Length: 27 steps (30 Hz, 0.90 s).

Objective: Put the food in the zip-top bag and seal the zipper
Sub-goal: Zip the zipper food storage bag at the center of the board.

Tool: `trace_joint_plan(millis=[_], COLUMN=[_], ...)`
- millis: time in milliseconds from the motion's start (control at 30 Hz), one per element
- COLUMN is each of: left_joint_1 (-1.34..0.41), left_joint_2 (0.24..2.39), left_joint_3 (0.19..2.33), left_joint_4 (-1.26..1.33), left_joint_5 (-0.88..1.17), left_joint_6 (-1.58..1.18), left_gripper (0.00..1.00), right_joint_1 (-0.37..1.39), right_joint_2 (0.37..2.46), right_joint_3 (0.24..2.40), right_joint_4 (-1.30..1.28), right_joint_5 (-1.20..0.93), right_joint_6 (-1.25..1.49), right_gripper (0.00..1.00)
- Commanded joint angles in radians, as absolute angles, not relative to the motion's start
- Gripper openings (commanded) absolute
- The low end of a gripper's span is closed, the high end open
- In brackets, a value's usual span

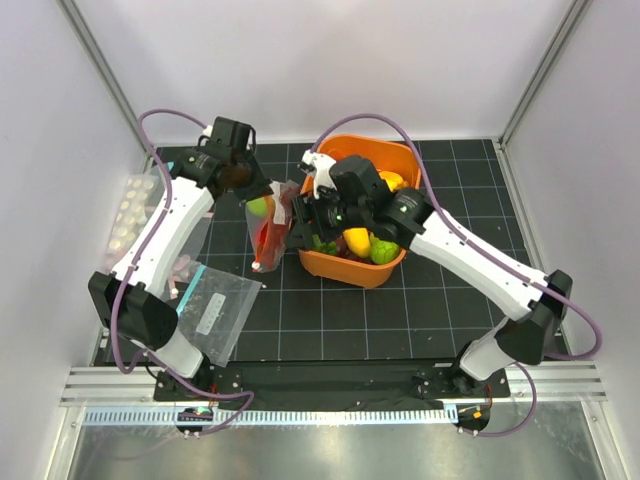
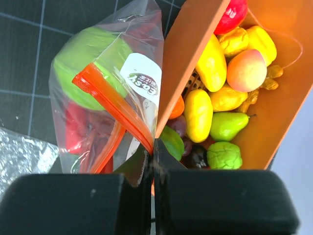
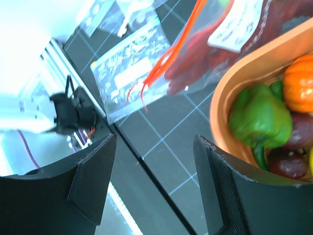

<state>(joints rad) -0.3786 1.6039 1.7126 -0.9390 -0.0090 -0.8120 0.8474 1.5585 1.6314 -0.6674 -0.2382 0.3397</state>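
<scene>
The left tool is pinched together on the end of the zipper of the zip-top bag, which is near the desk's far edge, left of centre, against the outer wall of the orange basket. Inside the bag are the light-green fruit and, below it, the red lobster. The right tool has its fingers spread apart with nothing between them, above the desk beside the basket's rim.
</scene>
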Motion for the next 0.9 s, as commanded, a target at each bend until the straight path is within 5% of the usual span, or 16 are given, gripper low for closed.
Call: trace_joint_plan(millis=[0,467,867], left_joint_1=[-0.374,-0.371,-0.373], left_joint_2=[1.588,1.591,1.568], left_joint_3=[1.799,2.088,2.105], left_joint_4=[-0.963,-1.183,-1.226], left_joint_5=[-0.006,-0.147,-0.167], left_joint_6=[-0.871,-1.055,-1.104], left_gripper=[0.00,0.00,0.00], right_joint_1=[0.864,0.930,0.972], right_joint_2=[1.514,1.555,1.560], right_joint_3=[1.549,1.632,1.686], right_joint_4=[-0.623,-0.594,-0.566], right_joint_5=[-0.169,-0.150,-0.138], right_joint_6=[0.307,0.313,0.204], right_gripper=[0.71,0.72,0.77])
